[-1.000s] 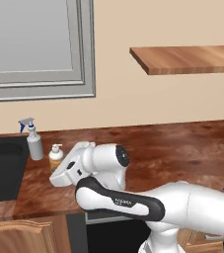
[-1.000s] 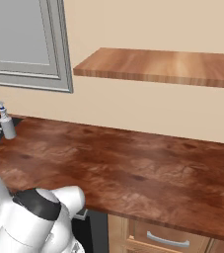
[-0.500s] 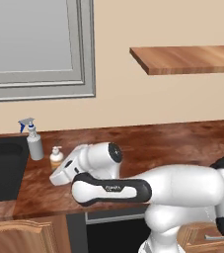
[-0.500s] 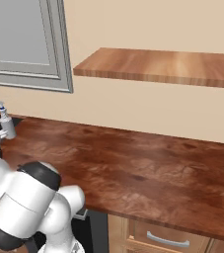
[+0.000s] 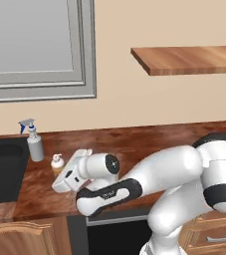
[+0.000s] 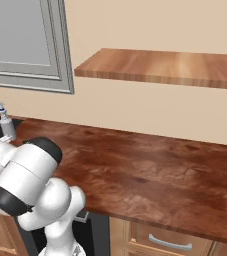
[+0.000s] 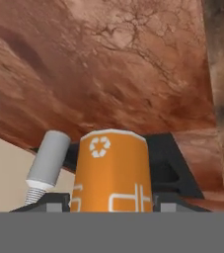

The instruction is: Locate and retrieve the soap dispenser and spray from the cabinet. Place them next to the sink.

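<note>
The amber-orange soap dispenser (image 5: 57,162) is held upright above the counter just right of the black sink (image 5: 2,167), and my gripper (image 5: 61,171) is shut on its body. In the hand view the orange bottle (image 7: 111,170) fills the gap between the two dark fingertips (image 7: 56,200), which press on its sides. The grey spray (image 5: 34,144) with the blue trigger stands a little behind and to the left, at the sink's edge; spray (image 6: 5,126), spray (image 7: 48,158). The reddish-brown shelf board (image 5: 189,59) hangs bare on the wall at upper right.
The wide wooden countertop (image 6: 145,170) stretches to the right of my arm. A grey-framed window (image 5: 40,47) sits above the sink. Light-oak drawers (image 6: 170,240) lie under the counter's front edge.
My hand has sunk a little with the soap dispenser, close by the spray. The arm's elbow has risen higher.
</note>
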Tool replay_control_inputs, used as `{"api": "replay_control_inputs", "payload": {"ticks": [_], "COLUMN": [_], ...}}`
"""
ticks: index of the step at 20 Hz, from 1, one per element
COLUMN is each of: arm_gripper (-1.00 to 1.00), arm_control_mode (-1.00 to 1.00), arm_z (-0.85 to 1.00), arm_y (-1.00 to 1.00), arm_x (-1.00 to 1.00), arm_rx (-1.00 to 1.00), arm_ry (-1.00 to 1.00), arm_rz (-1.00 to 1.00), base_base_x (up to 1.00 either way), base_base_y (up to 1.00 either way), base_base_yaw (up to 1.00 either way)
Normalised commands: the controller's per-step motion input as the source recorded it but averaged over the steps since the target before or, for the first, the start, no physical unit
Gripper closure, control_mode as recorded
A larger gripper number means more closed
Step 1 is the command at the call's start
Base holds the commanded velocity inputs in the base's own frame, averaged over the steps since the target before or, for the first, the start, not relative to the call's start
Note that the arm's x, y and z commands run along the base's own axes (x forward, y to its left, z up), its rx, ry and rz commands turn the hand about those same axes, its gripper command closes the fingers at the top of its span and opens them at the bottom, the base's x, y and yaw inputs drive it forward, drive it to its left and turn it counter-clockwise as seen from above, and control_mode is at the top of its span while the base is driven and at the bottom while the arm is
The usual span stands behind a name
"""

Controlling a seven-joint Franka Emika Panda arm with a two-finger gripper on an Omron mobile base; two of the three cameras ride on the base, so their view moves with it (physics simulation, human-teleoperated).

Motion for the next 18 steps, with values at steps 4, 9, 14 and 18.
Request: {"api": "replay_control_inputs", "payload": {"ticks": [4,9,14,18], "arm_gripper": [1.0,1.0,1.0,1.0], "arm_control_mode": [-1.0,-1.0,-1.0,-1.0], "arm_z": [-0.45,-0.13,0.0,-0.04], "arm_y": [0.0,0.0,0.0,0.09], "arm_x": [0.2,0.09,0.01,0.03], "arm_rx": [-0.01,-0.02,0.0,0.0], "arm_ry": [-0.08,-0.02,0.0,0.0], "arm_rz": [0.0,0.0,0.0,0.0], "base_base_x": [0.0,0.0,0.0,0.0], "base_base_y": [0.0,0.0,0.0,0.0], "base_base_yaw": [0.0,0.0,0.0,0.0]}}
